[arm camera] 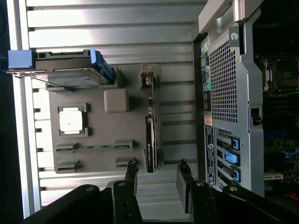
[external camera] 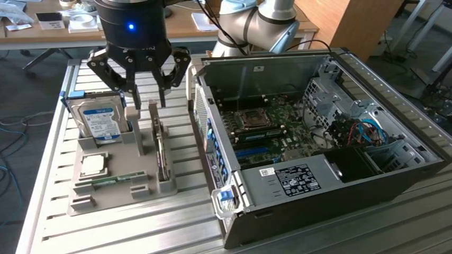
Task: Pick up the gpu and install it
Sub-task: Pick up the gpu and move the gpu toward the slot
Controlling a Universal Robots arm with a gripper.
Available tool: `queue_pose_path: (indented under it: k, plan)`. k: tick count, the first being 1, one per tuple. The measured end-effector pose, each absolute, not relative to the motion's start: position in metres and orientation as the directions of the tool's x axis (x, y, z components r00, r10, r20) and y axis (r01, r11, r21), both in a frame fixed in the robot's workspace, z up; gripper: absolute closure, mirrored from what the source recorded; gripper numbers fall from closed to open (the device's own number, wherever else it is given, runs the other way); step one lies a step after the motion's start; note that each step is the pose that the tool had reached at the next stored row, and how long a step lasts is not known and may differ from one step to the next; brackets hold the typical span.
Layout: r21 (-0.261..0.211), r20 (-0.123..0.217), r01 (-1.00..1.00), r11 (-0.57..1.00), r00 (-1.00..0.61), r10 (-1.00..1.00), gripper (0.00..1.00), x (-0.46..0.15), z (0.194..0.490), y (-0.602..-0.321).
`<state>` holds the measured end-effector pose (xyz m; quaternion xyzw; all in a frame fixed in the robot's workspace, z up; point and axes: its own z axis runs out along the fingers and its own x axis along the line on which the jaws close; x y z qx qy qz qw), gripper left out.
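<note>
The pincer (external camera: 148, 96) hangs wide, its black fingers (arm camera: 132, 173) spread apart with nothing gripped between them. It sits over the gpu (external camera: 161, 153), and whether a fingertip touches the card I cannot tell.

The gpu stands on its long edge in a slot along the side of a grey holder tray (external camera: 116, 197) toward the exterior view's right. From the wrist view the gpu (arm camera: 150, 140) shows edge-on as a thin dark strip, with its metal bracket at one end.

On the same tray, toward the exterior view's left and at the far end, a hard drive (external camera: 101, 119) with a blue-and-white label stands upright in its own slot. Nearer than the drive, a square processor chip (external camera: 94, 164) lies flat in a recess. Nearer again, a narrow green memory stick (external camera: 113, 181) lies in a groove.

The tray rests on a slatted aluminium table (external camera: 127, 233). Just beside the tray, on the exterior view's right, a computer case (external camera: 318, 211) lies on its side with the panel off, its green motherboard (external camera: 272, 124) facing up.
</note>
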<state>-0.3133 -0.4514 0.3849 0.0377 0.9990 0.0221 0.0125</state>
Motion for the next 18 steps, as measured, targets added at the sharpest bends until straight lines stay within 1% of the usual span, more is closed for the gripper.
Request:
queue_pose_path:
  k: [1, 18]
  plan:
    - [0.045, -0.023, 0.075, 0.996, -0.997, 0.076, 0.53, -0.313, 0.385, -0.451]
    - [0.047, -0.023, 0.075, 0.996, -0.997, 0.076, 0.53, -0.313, 0.367, -0.451]
